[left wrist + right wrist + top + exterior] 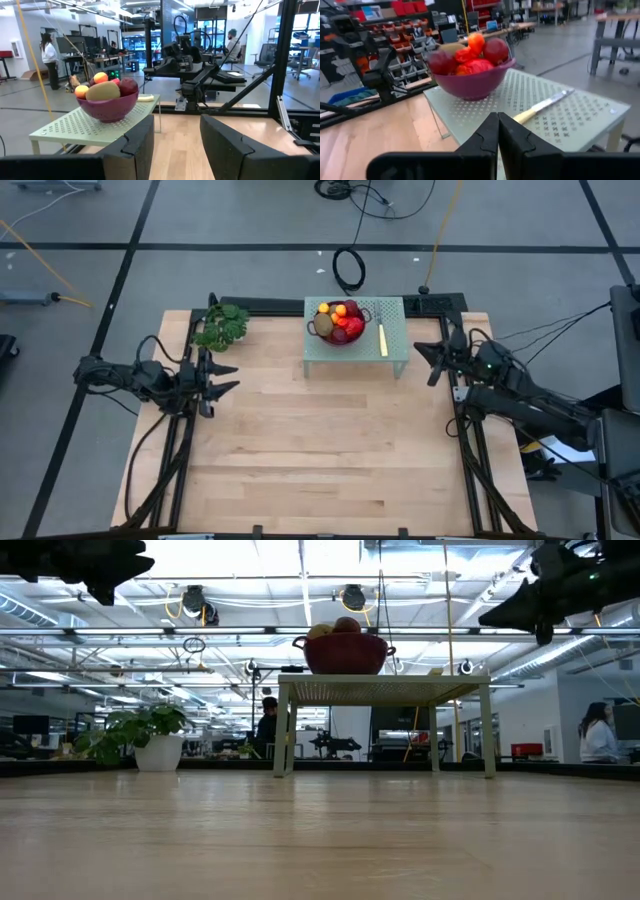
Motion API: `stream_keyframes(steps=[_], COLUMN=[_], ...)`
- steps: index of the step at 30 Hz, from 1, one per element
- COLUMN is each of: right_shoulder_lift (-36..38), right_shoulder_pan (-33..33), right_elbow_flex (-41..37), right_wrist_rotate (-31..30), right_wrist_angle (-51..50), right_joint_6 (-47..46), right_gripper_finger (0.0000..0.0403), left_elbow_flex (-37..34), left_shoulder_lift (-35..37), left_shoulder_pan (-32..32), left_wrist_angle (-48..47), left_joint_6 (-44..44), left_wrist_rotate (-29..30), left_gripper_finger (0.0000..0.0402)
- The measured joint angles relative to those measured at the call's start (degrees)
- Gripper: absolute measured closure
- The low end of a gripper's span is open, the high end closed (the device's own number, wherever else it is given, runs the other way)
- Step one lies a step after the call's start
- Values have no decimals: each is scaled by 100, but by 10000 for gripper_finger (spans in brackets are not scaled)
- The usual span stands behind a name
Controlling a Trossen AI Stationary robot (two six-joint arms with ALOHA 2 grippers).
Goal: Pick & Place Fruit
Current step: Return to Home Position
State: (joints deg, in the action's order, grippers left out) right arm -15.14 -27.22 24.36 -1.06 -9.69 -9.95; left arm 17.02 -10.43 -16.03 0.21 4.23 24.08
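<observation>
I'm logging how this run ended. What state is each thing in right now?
left gripper: open, empty, raised at the table's left edge.
right gripper: shut, empty, raised at the table's right edge.
fruit: piled in the bowl.
bowl: upright on the shelf, heaped full.
knife: lying flat on the shelf, beside the bowl, apart from it.
shelf: standing on its legs.
plant: upright, far-left corner.

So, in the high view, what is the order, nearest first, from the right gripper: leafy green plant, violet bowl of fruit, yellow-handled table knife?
From the right gripper:
1. yellow-handled table knife, on the green shelf's right side.
2. violet bowl of fruit, on the shelf's left side.
3. leafy green plant, at the table's left edge.
</observation>
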Motion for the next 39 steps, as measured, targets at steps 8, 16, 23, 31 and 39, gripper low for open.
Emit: stream_keyframes(steps=[8, 16, 23, 31, 39], right_shoulder_lift=[768, 1233, 1504, 1500, 1502], right_shoulder_pan=[2, 0, -2, -4, -7], right_elbow_flex=[0, -677, -1182, -995, -994], right_wrist_rotate=[261, 261, 218, 109, -82], right_wrist_angle=[-548, 31, 476, 40, -158], right_joint_6=[1, -198, -154, 69, -118], right_gripper_finger=[403, 403, 403, 403, 403], left_elbow_flex=[0, 0, 0, 0, -3], left_shoulder_lift=[0, -1, 0, 552, 1005], left_shoulder_pan=[0, 0, 0, 0, -2], left_wrist_angle=[2, 0, 0, -304, -989], left_joint_6=[16, 210, 278, 296, 427], left_wrist_rotate=[8, 300, 299, 266, 18], left_gripper_finger=[240, 240, 240, 240, 240])
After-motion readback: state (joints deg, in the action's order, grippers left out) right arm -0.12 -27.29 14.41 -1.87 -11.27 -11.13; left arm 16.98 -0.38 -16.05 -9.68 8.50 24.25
